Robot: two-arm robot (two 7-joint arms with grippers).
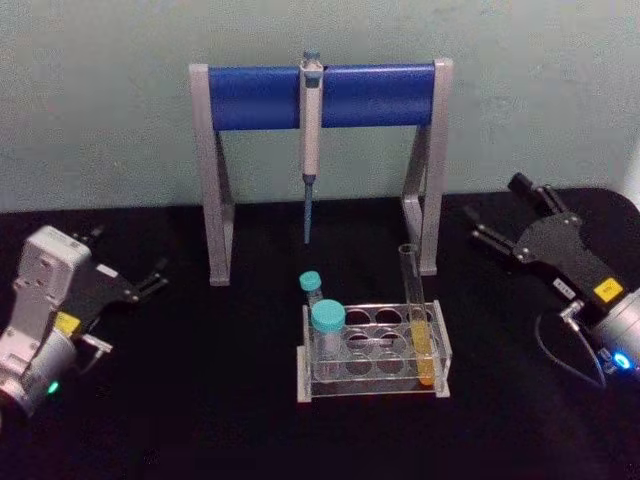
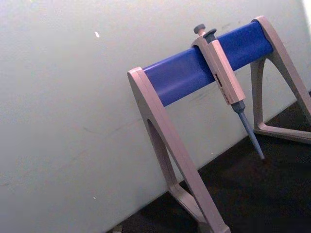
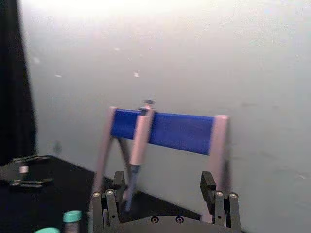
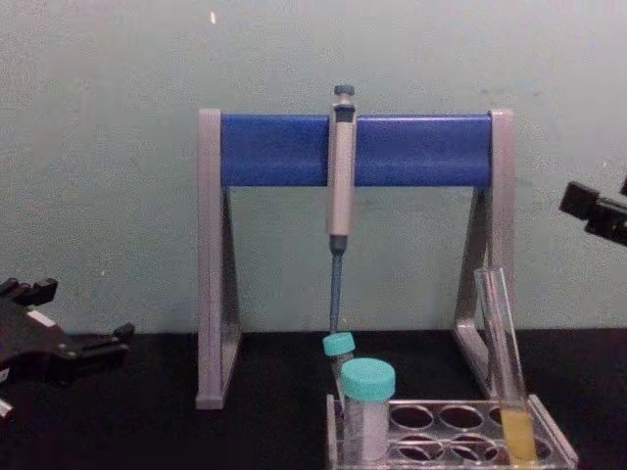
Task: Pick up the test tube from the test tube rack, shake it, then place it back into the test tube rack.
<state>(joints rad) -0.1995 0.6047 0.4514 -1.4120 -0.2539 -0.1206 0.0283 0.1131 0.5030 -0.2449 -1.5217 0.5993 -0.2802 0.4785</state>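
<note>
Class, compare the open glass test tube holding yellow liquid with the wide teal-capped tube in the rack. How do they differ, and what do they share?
The test tube is thin and tall, rising well above the rack; the wide teal-capped tube is shorter and stouter. The test tube has no cap; the wide tube has a teal screw cap. The test tube holds yellow-orange liquid in its lower part; the wide tube looks whitish. Both stand in the test tube rack, at opposite ends.

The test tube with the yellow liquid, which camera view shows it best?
The head view: the whole test tube shows, standing in the test tube rack at its right end, liquid at the bottom. The chest view shows the tube from the side, its bottom cut off. The wrist views look toward the pipette stand.
</note>
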